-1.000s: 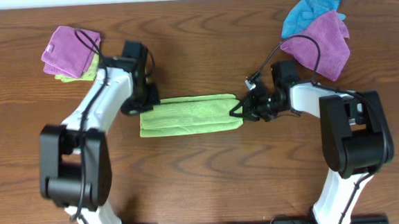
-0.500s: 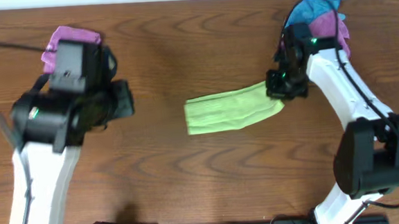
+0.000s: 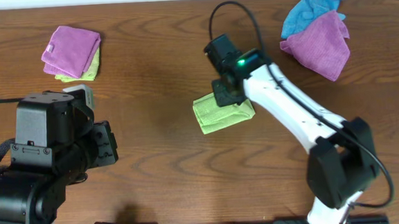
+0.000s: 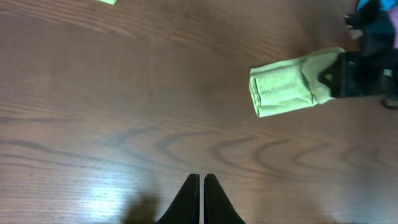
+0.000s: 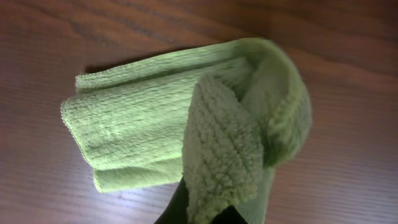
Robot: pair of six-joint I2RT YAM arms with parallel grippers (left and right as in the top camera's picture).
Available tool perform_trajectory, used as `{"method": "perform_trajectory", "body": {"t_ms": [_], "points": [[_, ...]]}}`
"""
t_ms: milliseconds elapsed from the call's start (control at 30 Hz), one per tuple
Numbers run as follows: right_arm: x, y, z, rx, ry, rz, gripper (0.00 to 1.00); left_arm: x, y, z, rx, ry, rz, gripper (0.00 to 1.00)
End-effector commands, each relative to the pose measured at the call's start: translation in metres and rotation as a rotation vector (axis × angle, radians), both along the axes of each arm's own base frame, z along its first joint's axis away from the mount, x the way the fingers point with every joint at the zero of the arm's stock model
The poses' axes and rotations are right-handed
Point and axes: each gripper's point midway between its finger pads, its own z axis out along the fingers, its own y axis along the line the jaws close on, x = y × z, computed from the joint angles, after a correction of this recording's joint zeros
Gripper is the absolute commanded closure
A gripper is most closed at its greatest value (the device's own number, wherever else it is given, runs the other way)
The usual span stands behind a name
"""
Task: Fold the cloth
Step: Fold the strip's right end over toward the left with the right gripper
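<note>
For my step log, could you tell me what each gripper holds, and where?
The right gripper pinches the cloth by its folded-over end; the left gripper holds nothing.

Overhead looks straight down on the whole worktop (image 3: 161, 52); left wrist looks down from well left of the cloth (image 5: 143, 130); right wrist sits close above it; all three views share it.
</note>
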Motion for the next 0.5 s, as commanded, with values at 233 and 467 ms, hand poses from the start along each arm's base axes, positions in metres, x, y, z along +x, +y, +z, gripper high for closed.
{"method": "perform_trajectory", "body": {"t_ms": [233, 467], "points": [[-0.007, 0.035, -0.036, 0.030, 0.050, -0.005, 0.99, -0.002, -0.003, 0.002, -0.006, -0.006, -0.023, 0.94], [-0.022, 0.056, -0.037, 0.076, 0.088, 0.043, 0.98, -0.002, -0.003, 0.002, -0.006, -0.005, -0.023, 0.94]]}}
